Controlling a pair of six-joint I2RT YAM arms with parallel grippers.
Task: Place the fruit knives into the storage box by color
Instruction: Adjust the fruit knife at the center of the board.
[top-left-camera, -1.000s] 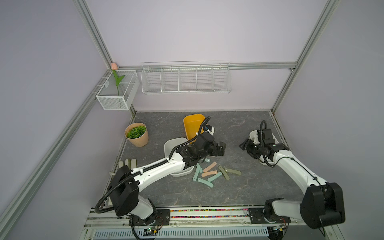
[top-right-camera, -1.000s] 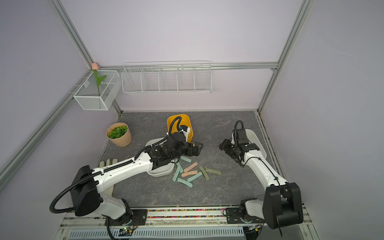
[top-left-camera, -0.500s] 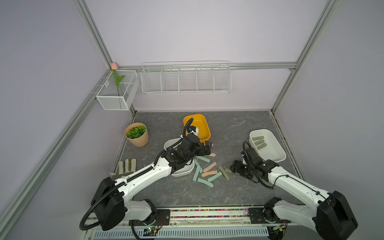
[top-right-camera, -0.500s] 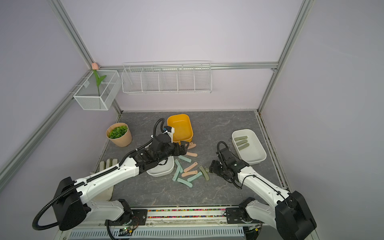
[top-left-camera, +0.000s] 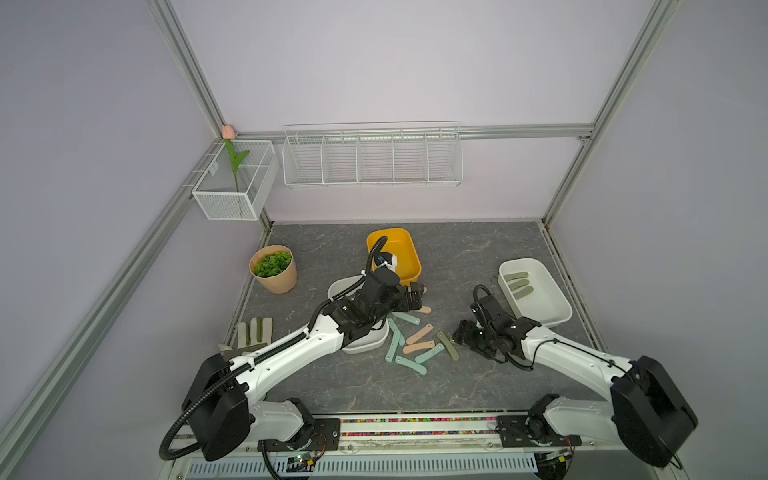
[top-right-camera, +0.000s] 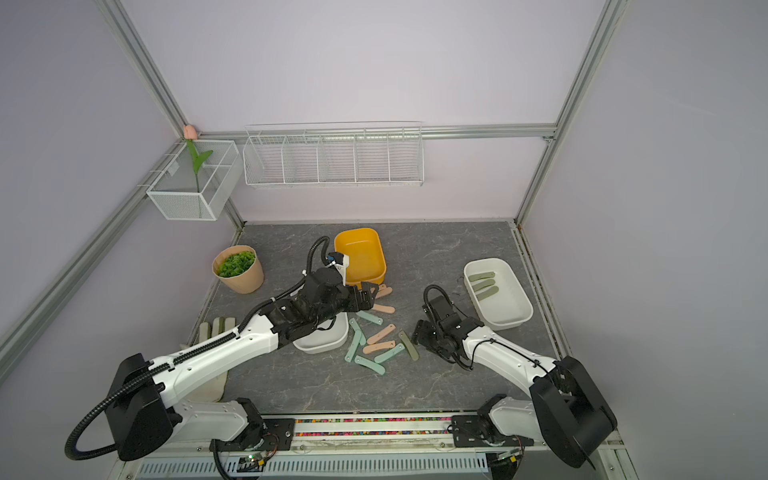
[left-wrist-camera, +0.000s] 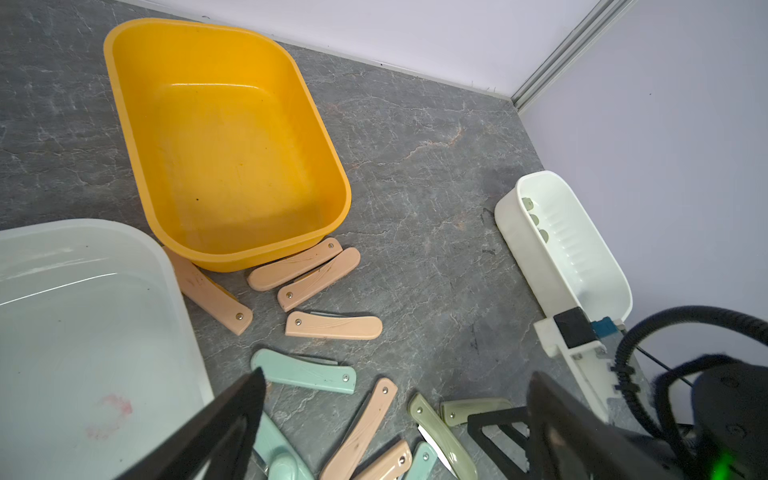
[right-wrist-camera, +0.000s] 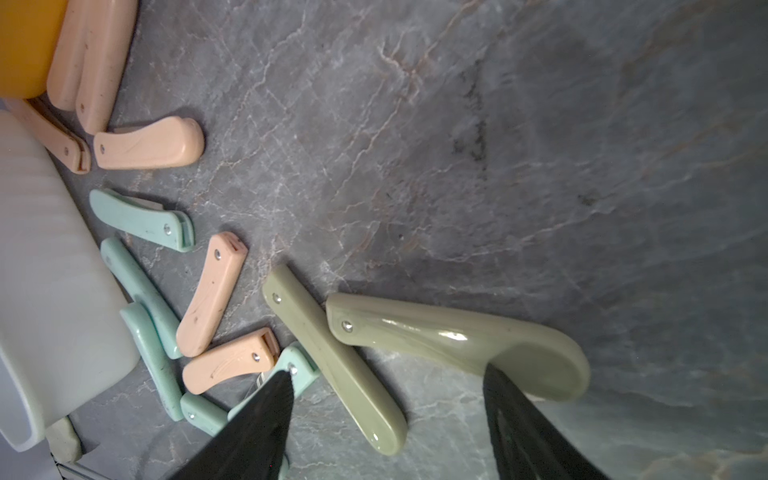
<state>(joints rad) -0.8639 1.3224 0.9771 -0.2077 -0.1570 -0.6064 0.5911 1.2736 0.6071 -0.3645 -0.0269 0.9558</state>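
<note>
The left gripper (left-wrist-camera: 397, 378) is hanging spread wide with nothing in it near the yellow tub (left-wrist-camera: 232, 141), where four peach knives (left-wrist-camera: 332, 326) are lying just beside its wall. The rest of the fruit knives (top-left-camera: 419, 347) are sitting scattered on the grey table (top-left-camera: 457, 257) in the middle, little folded things with rounded ends and a rivet, in peach, mint and olive. The right gripper (right-wrist-camera: 386, 372) is hovering spread open too, over two olive knives (right-wrist-camera: 332, 357) on the table, and three more of that colour are lying in the white tub (top-left-camera: 544, 307) to the right.
</note>
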